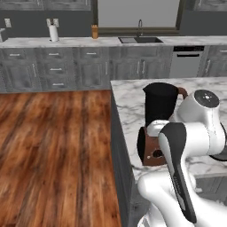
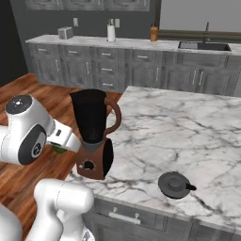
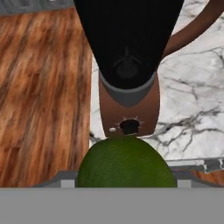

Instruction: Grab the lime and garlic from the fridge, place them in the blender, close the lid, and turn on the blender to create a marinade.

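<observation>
While the lime point(image 3: 126, 162) sat gripped between the jaws, low at the bench point(image 2: 188, 127) edge, the blender point(image 2: 94, 136) stood just ahead and its open jar mouth lay above. Judged from that, the gripper point(image 2: 60, 148) needed to rise before going forward. The lid point(image 2: 175, 184) lay on the bench, well apart.

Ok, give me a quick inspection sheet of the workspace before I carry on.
Surface: marble island counter, bare around the blender.
Job's things: blender upright near the counter edge, jar uncovered; lid lying on the counter, apart from it; lime between the fingers, in front of the blender base.
Clutter: nothing seen on the island.
Grippers: gripper shut on the lime.
Cables: nothing seen.
Surroundings: wooden floor, grey cabinets, sink.
</observation>
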Tool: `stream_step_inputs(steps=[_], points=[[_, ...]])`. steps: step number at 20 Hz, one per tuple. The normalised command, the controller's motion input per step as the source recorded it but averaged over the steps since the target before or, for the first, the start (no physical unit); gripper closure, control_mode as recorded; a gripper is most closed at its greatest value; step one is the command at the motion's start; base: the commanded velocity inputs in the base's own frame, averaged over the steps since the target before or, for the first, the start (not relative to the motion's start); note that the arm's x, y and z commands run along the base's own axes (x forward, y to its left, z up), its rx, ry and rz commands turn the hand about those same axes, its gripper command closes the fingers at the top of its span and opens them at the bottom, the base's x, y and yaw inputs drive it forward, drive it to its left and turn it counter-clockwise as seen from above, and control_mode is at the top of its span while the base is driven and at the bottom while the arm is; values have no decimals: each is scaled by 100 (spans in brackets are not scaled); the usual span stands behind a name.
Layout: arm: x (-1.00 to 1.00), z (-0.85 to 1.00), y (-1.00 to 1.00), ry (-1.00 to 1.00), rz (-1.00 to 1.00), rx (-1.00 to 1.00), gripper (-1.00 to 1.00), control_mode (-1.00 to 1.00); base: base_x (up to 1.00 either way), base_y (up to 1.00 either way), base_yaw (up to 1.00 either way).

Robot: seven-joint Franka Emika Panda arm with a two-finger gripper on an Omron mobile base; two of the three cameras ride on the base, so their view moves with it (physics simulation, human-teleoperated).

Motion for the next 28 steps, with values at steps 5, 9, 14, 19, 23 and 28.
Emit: stream_step_inputs(steps=[5,9,14,19,23,28], points=[[18,100,-21,-13,-2,-1,100,-100,0,0,0],[26,100,-4,-14,0,-2,100,-100,0,0,0],[43,99,-2,-7,-2,-2,100,-100,0,0,0],[85,30,-21,2,0,0,100,-100,0,0,0],[99,-26,-11,8,0,0,100,-100,0,0,0],[84,-68,-1,11,0,0,100,-100,0,0,0]])
